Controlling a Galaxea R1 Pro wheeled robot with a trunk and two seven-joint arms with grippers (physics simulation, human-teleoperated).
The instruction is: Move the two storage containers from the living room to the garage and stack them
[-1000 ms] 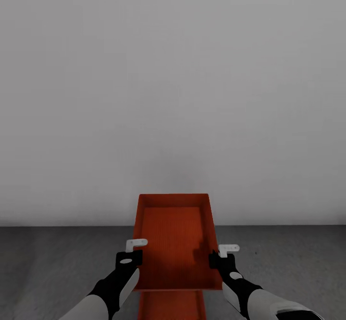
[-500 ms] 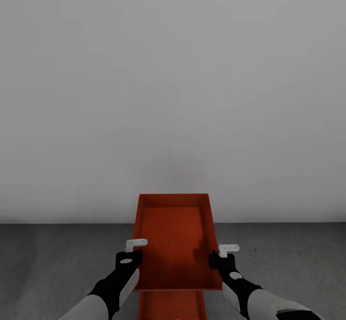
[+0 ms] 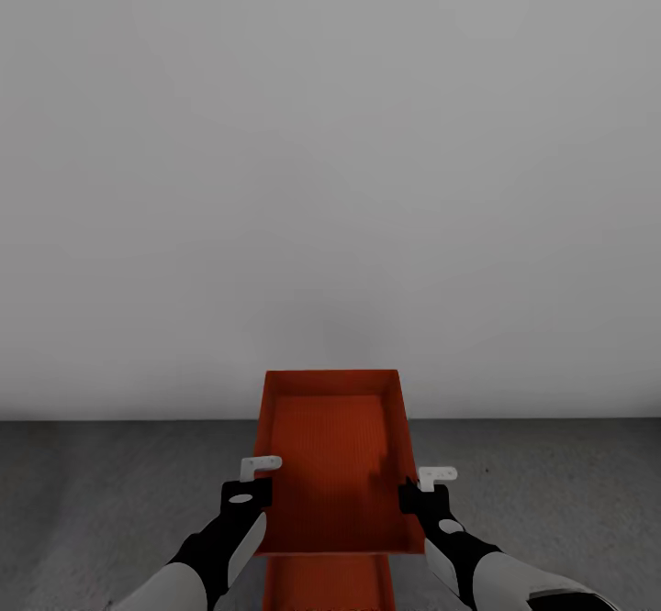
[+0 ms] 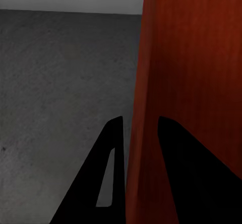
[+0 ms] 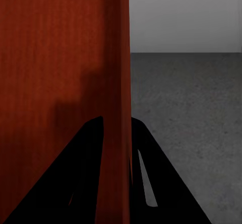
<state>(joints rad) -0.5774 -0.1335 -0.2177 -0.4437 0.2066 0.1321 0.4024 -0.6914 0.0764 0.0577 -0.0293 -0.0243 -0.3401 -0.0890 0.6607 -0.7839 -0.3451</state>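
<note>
I hold one red-orange storage container (image 3: 332, 464) level in front of me, open top up. My left gripper (image 3: 260, 478) is shut on its left wall and my right gripper (image 3: 415, 487) on its right wall. In the left wrist view the thin wall (image 4: 191, 82) stands between the dark fingers of the left gripper (image 4: 141, 128). The right wrist view shows that container's other wall (image 5: 60, 57) pinched by the right gripper (image 5: 117, 120). A second storage container (image 3: 326, 583) sits directly below the held one, mostly hidden. The garage floor (image 3: 92, 501) is dark grey concrete.
A plain white-grey wall (image 3: 330, 180) rises just beyond the containers and meets the floor behind them. Rough grey floor (image 4: 60, 82) spreads on the left, and more floor (image 5: 191, 108) on the right.
The line where wall meets floor sits slightly higher in the head view, so the camera has shifted a little. The arms and both containers hold their places.
</note>
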